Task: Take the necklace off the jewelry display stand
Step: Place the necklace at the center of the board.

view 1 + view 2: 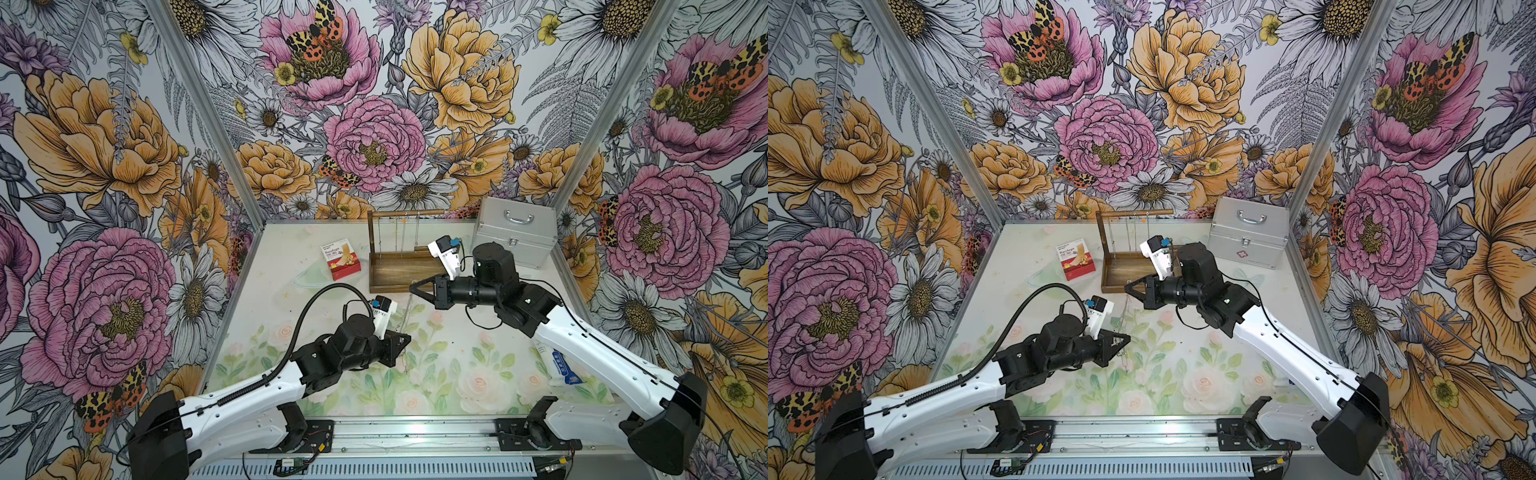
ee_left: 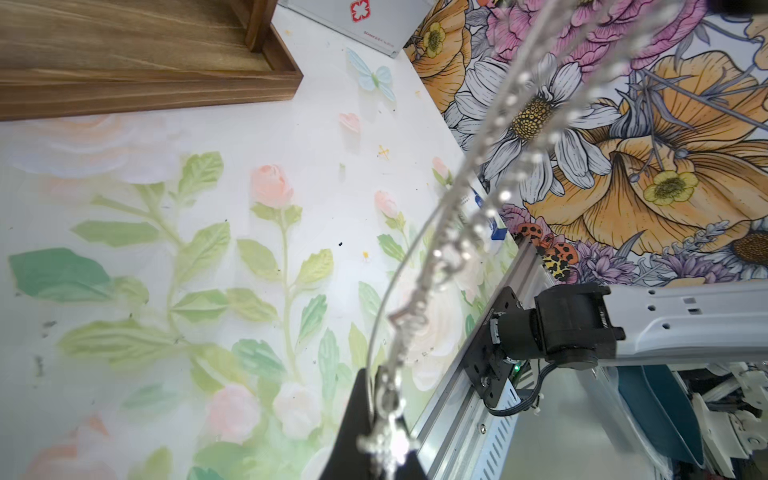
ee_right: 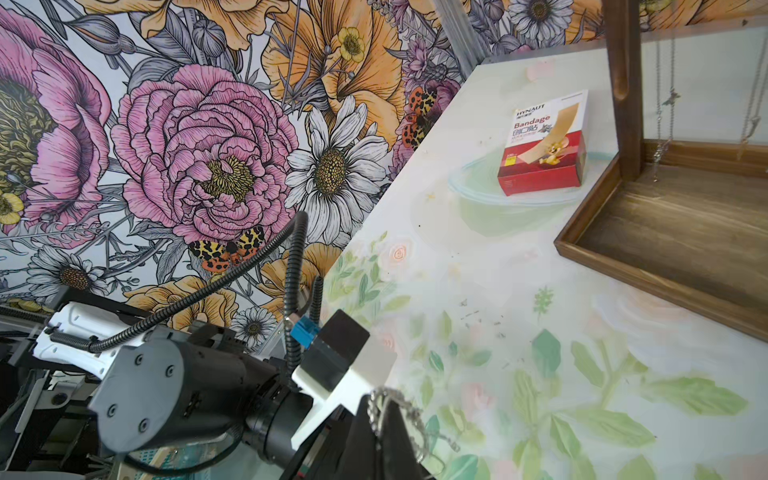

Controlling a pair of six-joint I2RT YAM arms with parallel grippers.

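Our left hand (image 1: 409, 338) is closed tight on one end of the necklace (image 2: 440, 253); the left wrist view shows the chain leaving its tips and rising away taut. In both top views the chain runs almost straight away from us, from this hand to the right hand (image 1: 412, 286). That hand is also pinched shut, with links draped over its tip in the right wrist view.

So the necklace's long axis runs front to back between our two hands, over the table and just in front of the jewelry display stand (image 1: 390, 270), touching neither its tray nor its rod. We judge it is already free. What remains turns on carrying it toward us, away from the other chains (image 1: 417, 235) hanging behind.
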